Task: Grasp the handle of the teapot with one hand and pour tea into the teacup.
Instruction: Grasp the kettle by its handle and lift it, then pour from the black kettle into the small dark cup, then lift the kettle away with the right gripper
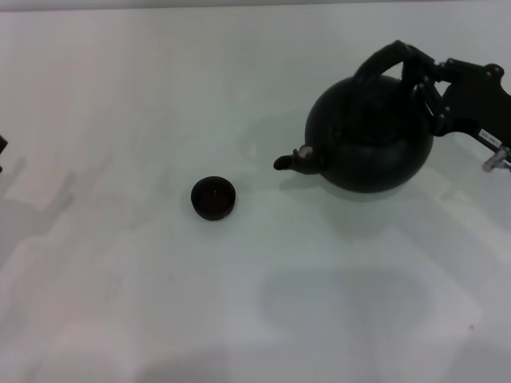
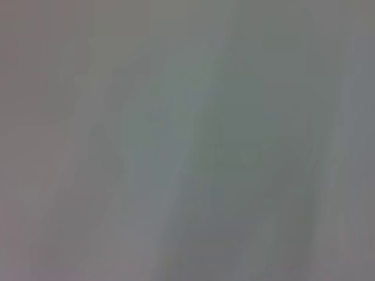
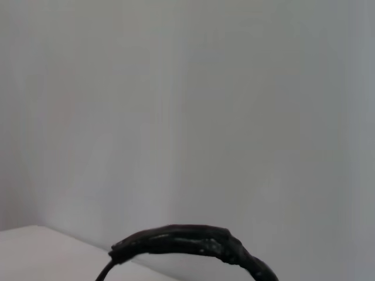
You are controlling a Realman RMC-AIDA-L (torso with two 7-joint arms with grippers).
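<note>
**Right gripper at the teapot handle, teacup standing apart**

At the far left edge of the head view a dark sliver of the left gripper (image 1: 2, 148) just shows, well apart from everything else; whether its fingers are apart or together cannot be told. The left wrist view gives only a blank grey blur.

Toward the middle of the white table (image 1: 120, 96) sits the teacup (image 1: 213, 198), small, round and dark, upright and alone. It lies near the teapot's spout (image 1: 289, 161) but does not touch it.

To the right stands the teapot (image 1: 369, 136), large and dark, its spout pointing left toward the teacup. Its handle (image 1: 383, 58) arches over the top. The right gripper (image 1: 423, 76) comes in from the right edge and is clamped on the right part of the arch.

In the right wrist view the rough dark handle (image 3: 187, 241) curves across the lower edge against a pale background.
</note>
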